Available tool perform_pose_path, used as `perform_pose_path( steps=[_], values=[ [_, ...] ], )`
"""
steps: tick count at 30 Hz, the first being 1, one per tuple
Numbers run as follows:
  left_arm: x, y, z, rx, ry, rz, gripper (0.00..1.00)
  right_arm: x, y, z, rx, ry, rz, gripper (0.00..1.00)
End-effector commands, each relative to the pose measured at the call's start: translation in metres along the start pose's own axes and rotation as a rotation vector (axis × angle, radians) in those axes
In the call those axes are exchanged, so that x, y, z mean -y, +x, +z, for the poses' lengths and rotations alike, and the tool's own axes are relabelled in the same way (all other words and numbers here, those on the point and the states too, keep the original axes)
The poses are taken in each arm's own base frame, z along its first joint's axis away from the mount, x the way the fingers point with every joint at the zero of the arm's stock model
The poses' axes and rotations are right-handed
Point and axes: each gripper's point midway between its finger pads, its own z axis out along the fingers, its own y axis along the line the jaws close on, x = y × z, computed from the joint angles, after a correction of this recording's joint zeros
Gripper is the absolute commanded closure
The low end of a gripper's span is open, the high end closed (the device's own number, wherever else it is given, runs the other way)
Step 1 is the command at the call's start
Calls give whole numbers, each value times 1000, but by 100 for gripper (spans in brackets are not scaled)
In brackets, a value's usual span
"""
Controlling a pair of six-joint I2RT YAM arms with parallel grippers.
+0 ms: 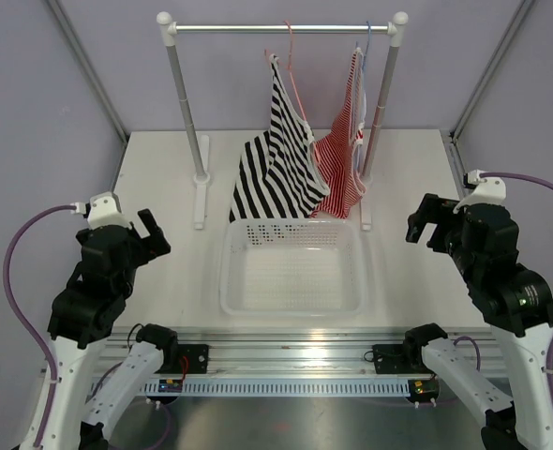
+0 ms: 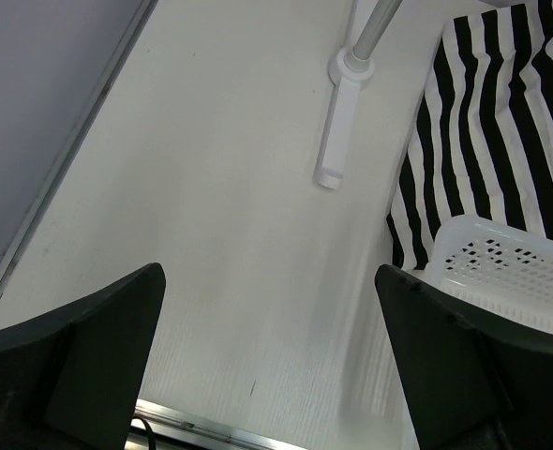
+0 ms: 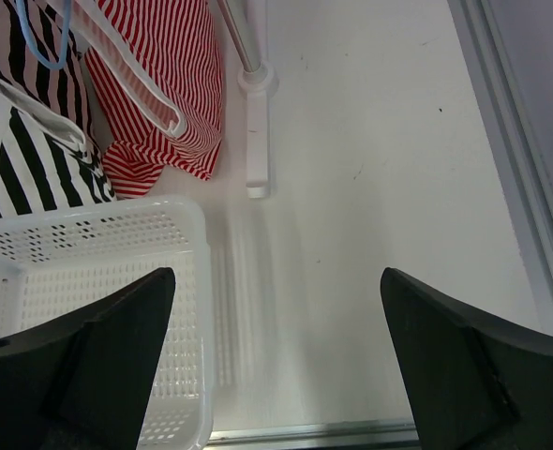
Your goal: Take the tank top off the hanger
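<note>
Hanging on hanger (image 1: 292,75): tank top (image 1: 279,157) | left gripper (image 1: 153,234) spread wide, empty | right gripper (image 1: 425,221) spread wide, empty

Two garments hang here: one black-and-white tank top (image 1: 276,159) and one red-and-white striped top (image 1: 345,159). There are two hangers, one pink hanger (image 1: 289,47) and what looks like a single pale blue hanger (image 1: 368,37), mostly hidden. One rack (image 1: 281,28) has two uprights. One white basket (image 1: 230,272) sits on one bench (image 1: 164,187). There are two arms, the left arm (image 1: 98,272) and the right arm (image 1: 492,262).
</note>
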Motion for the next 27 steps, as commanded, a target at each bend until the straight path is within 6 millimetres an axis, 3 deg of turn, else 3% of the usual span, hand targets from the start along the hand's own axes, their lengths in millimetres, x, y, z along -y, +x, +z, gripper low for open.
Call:
perform_pose_path(
  steps=[1, 5, 8, 10, 11, 13, 14, 15, 20, 21, 23, 24, 25, 26, 27],
  values=[
    [2, -20, 0, 72, -11, -40, 1, -6, -19, 1, 43, -15, -1, 0],
    [13, -24, -2, 54, 38, -34, 1, -17, -16, -4, 37, -83, 2, 1],
    [26, -34, 1, 60, 81, -35, 1, -11, -23, -7, 83, -58, 24, 1],
    [51, -44, -3, 22, 189, -26, 1, -14, -24, -9, 89, -76, 34, 0],
    [64, -60, -4, 19, 227, -12, 1, -16, -22, -7, 71, -83, 29, 1],
    [87, -65, 1, -26, 304, 9, 1, -18, -18, -4, 48, -89, 23, 1],
    [97, -78, -1, -15, 335, -2, 1, -17, -12, -2, 27, -83, 22, 0],
    [113, -74, 13, -67, 353, 11, 1, -15, -9, -2, 23, -74, 24, 0],
    [179, -100, 24, -49, 467, 33, 1, -12, 8, 3, -21, -60, 24, 0],
    [206, -112, 23, -26, 519, 39, 1, -13, 9, 4, -28, -63, 22, 0],
    [240, -122, 15, 5, 583, 53, 1, -15, 12, 7, -45, -70, 16, 1],
    [256, -146, 5, 55, 617, 41, 1, -17, 12, 7, -50, -78, 11, 1],
    [279, -142, 17, 34, 615, 67, 1, -18, 13, 7, -57, -84, 12, 0],
    [300, -140, 13, 40, 639, 99, 1, -22, 13, 5, -56, -107, 18, 1],
    [307, -148, 18, 72, 609, 91, 1, -23, 13, 5, -55, -115, 22, 1]
  ],
)
